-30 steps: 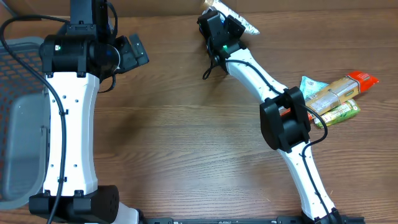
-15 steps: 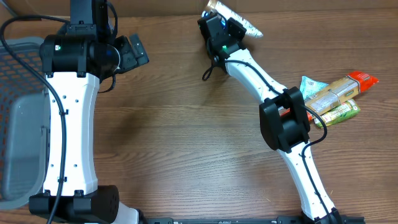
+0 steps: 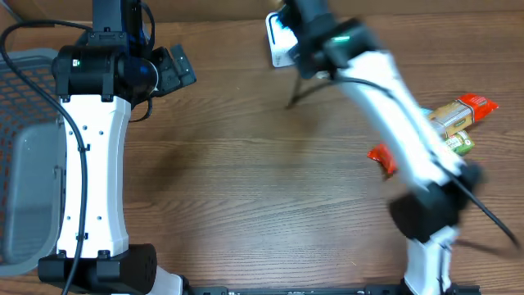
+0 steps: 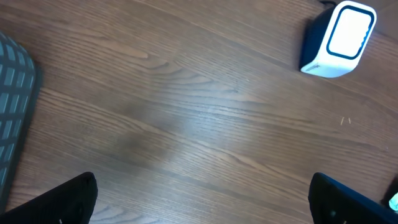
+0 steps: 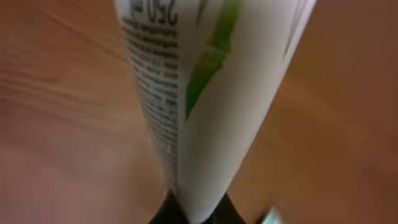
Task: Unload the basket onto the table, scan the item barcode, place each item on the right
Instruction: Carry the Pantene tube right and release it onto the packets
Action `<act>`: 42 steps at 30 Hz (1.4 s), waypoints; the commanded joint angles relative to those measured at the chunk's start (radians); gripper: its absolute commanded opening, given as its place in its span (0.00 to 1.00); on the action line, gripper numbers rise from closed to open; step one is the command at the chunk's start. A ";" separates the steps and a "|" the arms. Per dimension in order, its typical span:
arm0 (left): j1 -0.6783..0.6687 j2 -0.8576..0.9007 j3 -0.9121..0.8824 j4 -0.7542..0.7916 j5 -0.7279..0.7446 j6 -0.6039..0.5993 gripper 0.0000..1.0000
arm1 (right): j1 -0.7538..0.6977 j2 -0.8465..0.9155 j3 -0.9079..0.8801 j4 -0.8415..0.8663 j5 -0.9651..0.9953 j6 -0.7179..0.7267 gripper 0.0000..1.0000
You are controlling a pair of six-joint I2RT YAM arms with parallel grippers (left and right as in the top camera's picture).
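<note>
The item [image 5: 211, 93] is a white packet with a green stripe and small black print, and it fills the right wrist view. My right gripper [image 5: 196, 213] is shut on its lower end. Seen from overhead, that gripper [image 3: 301, 18] is a blur at the table's far edge, with the packet not clearly visible. Just beside and below it stands the white, blue-rimmed scanner [image 3: 278, 43], which also shows in the left wrist view as the scanner [image 4: 339, 37] at upper right. My left gripper [image 3: 176, 70] hovers open over bare wood, nothing between its fingers [image 4: 74, 196].
A grey mesh basket [image 3: 20, 164] sits at the left edge. A pile of snack packets [image 3: 458, 119] lies at the right, with the red end of one packet showing. A dark cable [image 3: 299, 90] trails from the scanner.
The right arm has swung fast, its elbow moving right and toward the front, and is motion-blurred. The scanner, covered before, now shows. The left arm is still.
</note>
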 commanded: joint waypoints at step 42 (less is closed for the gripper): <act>0.000 0.009 0.008 0.002 -0.006 0.015 1.00 | -0.608 -0.449 -0.392 -0.095 -0.554 0.573 0.93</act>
